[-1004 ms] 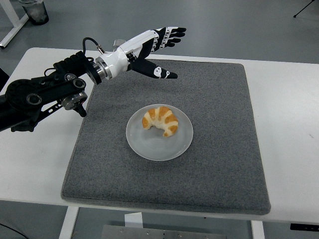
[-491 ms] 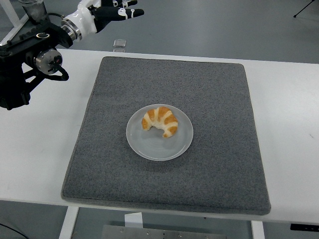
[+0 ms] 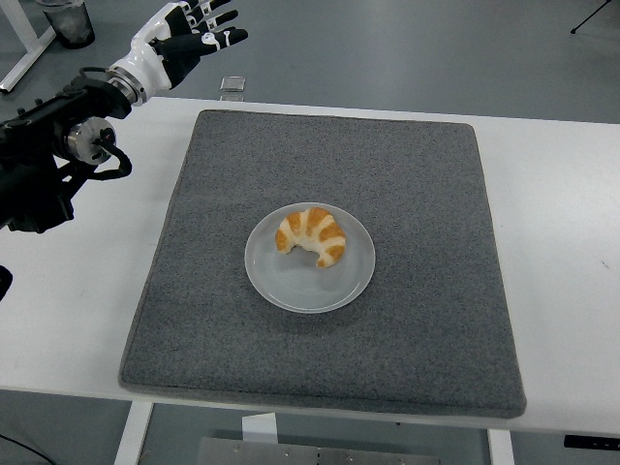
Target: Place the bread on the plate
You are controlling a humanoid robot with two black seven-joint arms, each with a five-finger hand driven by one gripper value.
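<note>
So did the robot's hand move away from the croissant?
Yes. The left hand was over the grey mat's far left corner; now it is beyond the table's far edge, up and left. The croissant lies on the plate, untouched.

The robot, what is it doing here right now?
Nothing is being handled at this moment. The bread lies on the plate, in the middle of the grey mat, so the task looks done. The left hand is open and empty, raised beyond the table's far left corner. The right arm is out of view.
</note>
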